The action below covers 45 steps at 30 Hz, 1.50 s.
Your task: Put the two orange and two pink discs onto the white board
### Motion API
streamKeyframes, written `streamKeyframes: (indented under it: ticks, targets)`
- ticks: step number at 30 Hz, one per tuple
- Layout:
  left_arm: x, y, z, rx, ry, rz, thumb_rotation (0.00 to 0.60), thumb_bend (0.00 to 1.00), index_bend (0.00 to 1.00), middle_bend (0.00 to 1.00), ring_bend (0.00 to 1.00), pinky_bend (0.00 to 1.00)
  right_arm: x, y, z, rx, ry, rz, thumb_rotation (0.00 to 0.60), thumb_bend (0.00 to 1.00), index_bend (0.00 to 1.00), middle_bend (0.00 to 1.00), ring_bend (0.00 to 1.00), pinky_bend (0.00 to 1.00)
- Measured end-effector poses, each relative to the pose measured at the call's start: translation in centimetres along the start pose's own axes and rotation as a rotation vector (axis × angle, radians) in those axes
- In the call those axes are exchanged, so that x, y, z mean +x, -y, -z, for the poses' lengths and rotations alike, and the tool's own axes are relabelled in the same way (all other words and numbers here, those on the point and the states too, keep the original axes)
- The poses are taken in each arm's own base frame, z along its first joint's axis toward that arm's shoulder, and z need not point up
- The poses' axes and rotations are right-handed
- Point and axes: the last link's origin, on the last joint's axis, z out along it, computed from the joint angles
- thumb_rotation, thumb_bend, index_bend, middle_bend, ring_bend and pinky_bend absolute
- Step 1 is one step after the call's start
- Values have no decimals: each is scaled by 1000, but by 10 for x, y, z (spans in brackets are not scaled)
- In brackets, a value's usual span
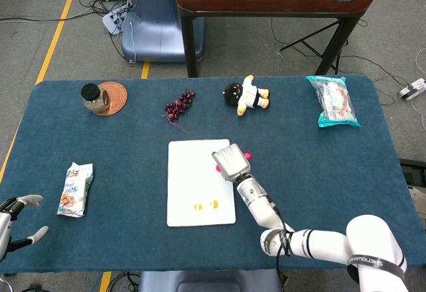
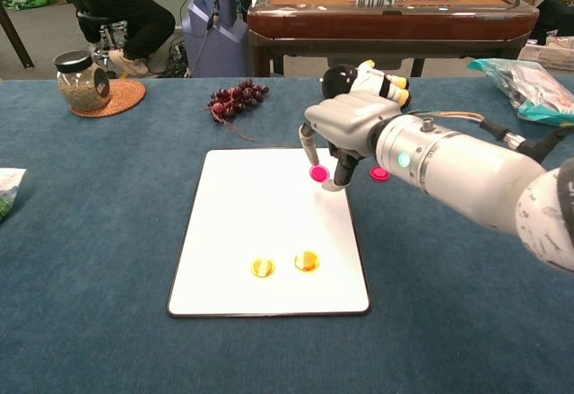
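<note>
One pink disc (image 2: 318,173) is pinched in the right hand (image 2: 345,129) over the white board (image 2: 242,232); the other pink disc (image 2: 379,174) lies beside it, two orange discs (image 2: 284,265) below.

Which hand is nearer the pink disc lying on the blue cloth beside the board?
Right. The right hand, pinching another pink disc over the white board, hangs just left of the loose pink disc. The left hand sits at the table's near left corner.

The head view looks steeply down from high above the bench (image 1: 100,172), taking in its whole blue top and the floor beyond its far edge. The chest view sits low at the near edge, facing obliquely down across the bench toward the wooden table (image 2: 386,17) behind, much closer to the white board (image 2: 260,223). Both views share the white board (image 1: 193,185) and the things beyond it.
</note>
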Motion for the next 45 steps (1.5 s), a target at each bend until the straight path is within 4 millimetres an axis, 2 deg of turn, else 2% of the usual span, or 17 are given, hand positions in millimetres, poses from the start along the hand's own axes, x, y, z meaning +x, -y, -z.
streamKeyframes:
  ticks: [4, 11, 16, 22, 27, 35, 45]
  targets:
    - [-1, 1, 0, 2, 5, -2, 600, 141, 414, 446, 376, 534, 1, 4, -5, -5, -3, 4, 600, 248, 506, 1000, 1000, 1000]
    - [-1, 1, 0, 6, 8, 0, 600, 141, 421, 447, 376, 534, 1, 4, -12, -30, -8, -2, 600, 174, 313, 1000, 1000, 1000]
    - [-1, 2, 0, 10, 6, 2, 600, 141, 422, 447, 376, 534, -3, 1, -15, -45, -4, -7, 600, 132, 245, 1000, 1000, 1000]
    - [0, 2, 0, 7, 4, 2, 600, 141, 422, 446, 376, 534, -2, -2, -13, -40, -14, -10, 600, 132, 252, 1000, 1000, 1000]
    - [-1, 0, 1, 2, 7, 0, 600, 141, 421, 446, 376, 534, 3, -12, -2, -49, -19, -7, 600, 221, 400, 1000, 1000, 1000]
    - [-2, -1, 0, -2, 10, 0, 600, 141, 422, 446, 376, 534, 4, -56, 13, -153, -1, 14, 600, 245, 403, 1000, 1000, 1000]
    - [-2, 0, -1, -1, 12, 3, 600, 141, 422, 446, 376, 534, -7, -79, 10, -213, 32, 11, 600, 241, 403, 1000, 1000, 1000]
